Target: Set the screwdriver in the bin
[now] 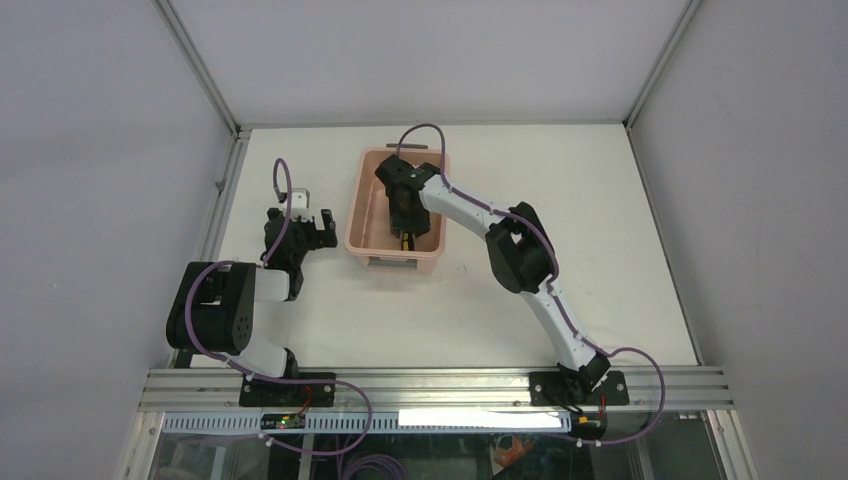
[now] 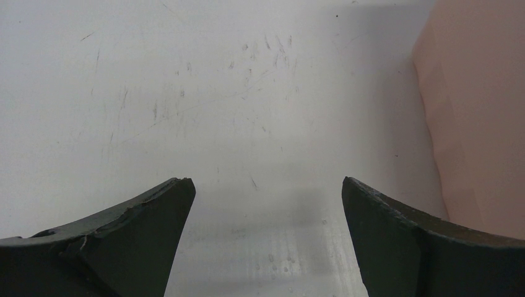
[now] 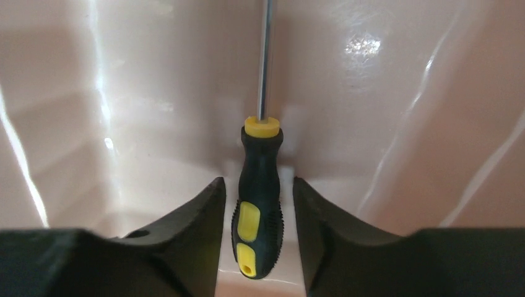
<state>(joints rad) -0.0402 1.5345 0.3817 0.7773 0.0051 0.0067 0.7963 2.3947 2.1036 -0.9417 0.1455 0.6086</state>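
1. Well inside the rectangular pale pink plastic bin (image 3: pixel 402 124), whose glossy walls carry streaks of glare, lies the small screwdriver (image 3: pixel 259 210) with a thin metal shaft and a yellow-and-black handle.
2. Its grip is stippled black with yellow insets and a yellow collar; the smooth shaft runs toward a bin wall.
3. The right jaws sit inside the bin, flanking the handle and released: a sliver of pink shows on each side.
4. The left jaws are spread wide just beside the bin's outer wall, over the scuffed white desk (image 2: pixel 186 93).
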